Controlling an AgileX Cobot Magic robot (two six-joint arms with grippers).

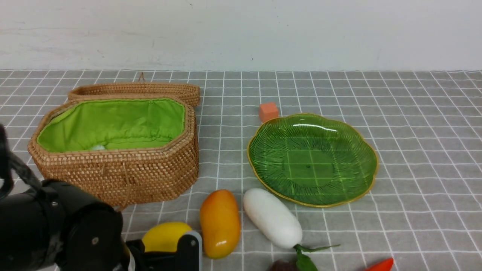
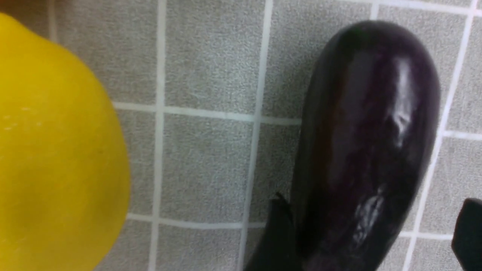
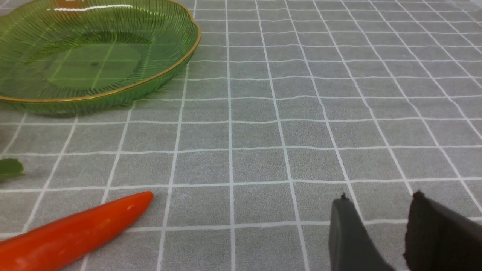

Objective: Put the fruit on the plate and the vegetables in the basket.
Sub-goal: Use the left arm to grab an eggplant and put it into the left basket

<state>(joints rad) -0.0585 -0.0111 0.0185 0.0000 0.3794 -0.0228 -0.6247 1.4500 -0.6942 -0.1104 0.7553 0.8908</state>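
We take the dark vegetable [image 2: 369, 131] as the piece in hand. It lies flat on the grey checked cloth [image 2: 211, 158], near the lemon [image 2: 56, 150] but apart from it, with a strip of cloth between. The front view hides it; there the lemon shows at the lower left of the frame, beside the left arm. The left gripper [image 2: 372, 222] has its fingers [image 2: 280, 233] spread wide, one on each side of the vegetable. One looks just beside the skin and the other is clearly apart, so nothing is pinched yet. The right gripper [image 3: 380, 210] has its fingers partly spread over bare cloth, holding nothing. The skin is glossy with sharp highlights, so we judge it a hard, light, slippery shell, not fragile. We would close across its thick middle, square to its length, since near the rounded end the pads might squeeze it out. The basket [image 1: 113, 173] stands open at the left of the front frame
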